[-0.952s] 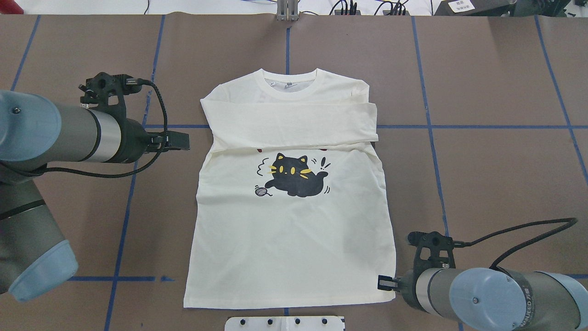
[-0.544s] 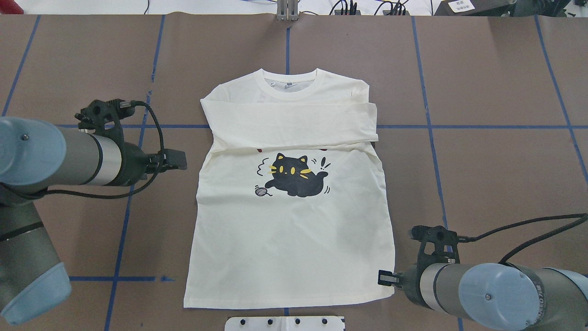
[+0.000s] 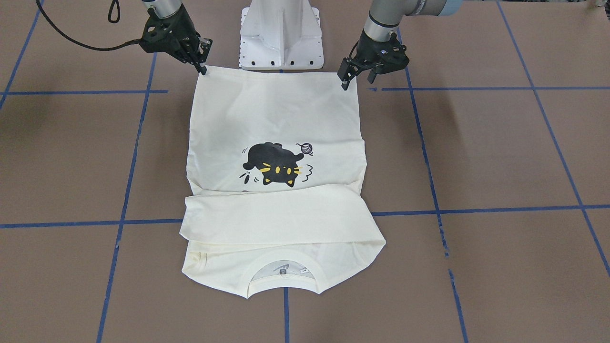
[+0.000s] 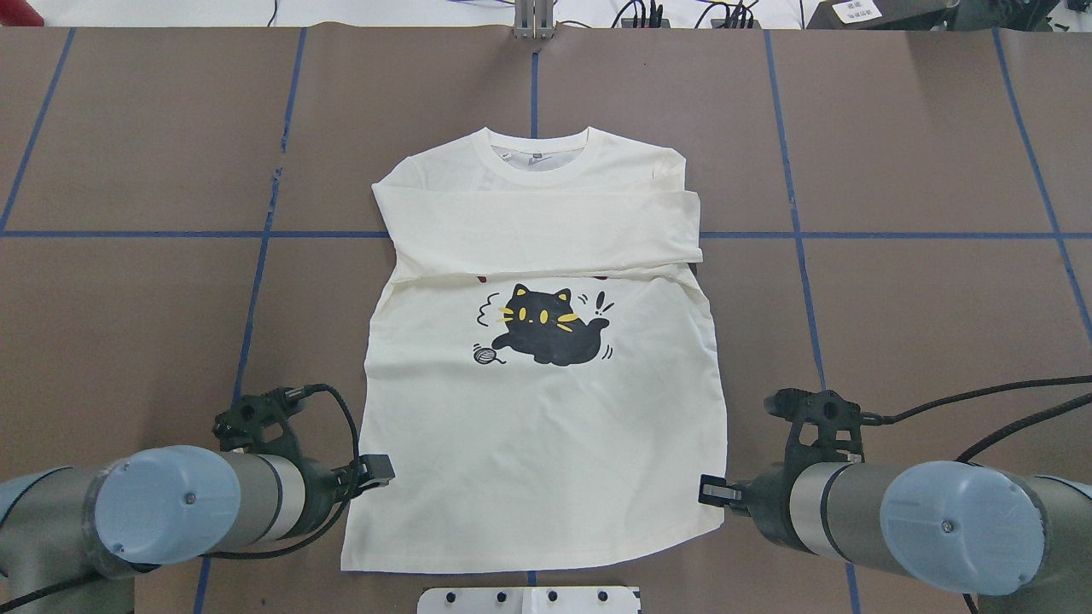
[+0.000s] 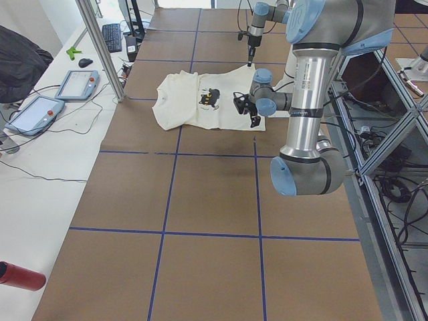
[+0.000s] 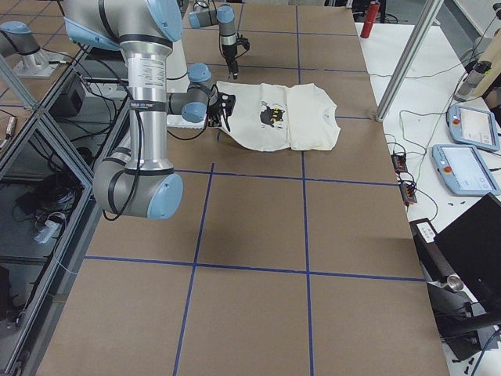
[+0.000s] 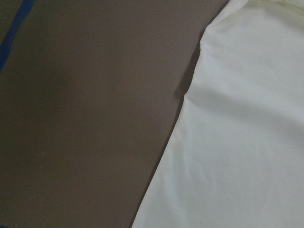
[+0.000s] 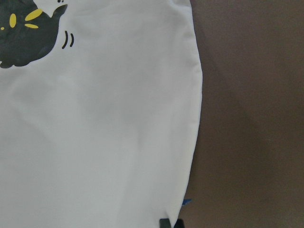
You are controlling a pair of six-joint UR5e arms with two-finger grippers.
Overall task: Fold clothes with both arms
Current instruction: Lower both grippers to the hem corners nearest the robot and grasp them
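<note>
Tabletop (image 4: 128, 341): L tool (image 4: 381, 471) now beside shirt (image 4: 546, 443)

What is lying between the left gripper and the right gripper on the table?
The T-shirt: its plain lower part, below the cat print, fills the stretch, as the overhead view shows.
</note>
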